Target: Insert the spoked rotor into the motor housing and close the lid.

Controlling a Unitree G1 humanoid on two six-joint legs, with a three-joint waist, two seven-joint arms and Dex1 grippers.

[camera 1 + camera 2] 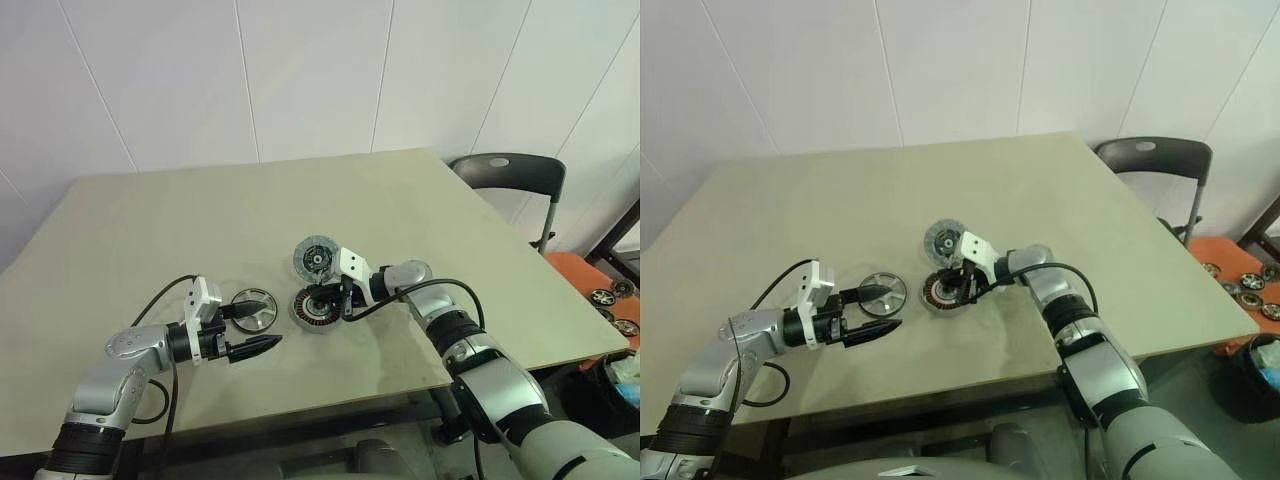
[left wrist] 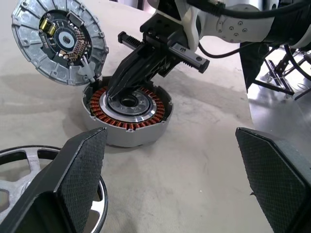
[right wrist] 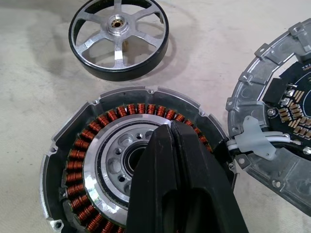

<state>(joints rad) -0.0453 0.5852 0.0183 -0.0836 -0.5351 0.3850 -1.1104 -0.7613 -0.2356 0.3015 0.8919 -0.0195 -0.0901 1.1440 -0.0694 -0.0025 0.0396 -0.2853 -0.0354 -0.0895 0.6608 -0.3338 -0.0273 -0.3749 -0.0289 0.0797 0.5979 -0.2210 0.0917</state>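
Over motor housing (image 3: 131,165) centre: right fingers (image 3: 170,141) clenched, empty; left fingers (image 2: 82,165) released beside spoked rotor (image 1: 252,309).

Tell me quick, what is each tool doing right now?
Left tool: open, holding nothing, beside the spoked rotor.
Right tool: closed, empty, its tip on the motor housing centre.

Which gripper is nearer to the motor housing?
Right. The right gripper, shut, has its tips over the motor housing centre; the left gripper, open, stands apart, beside the spoked rotor.
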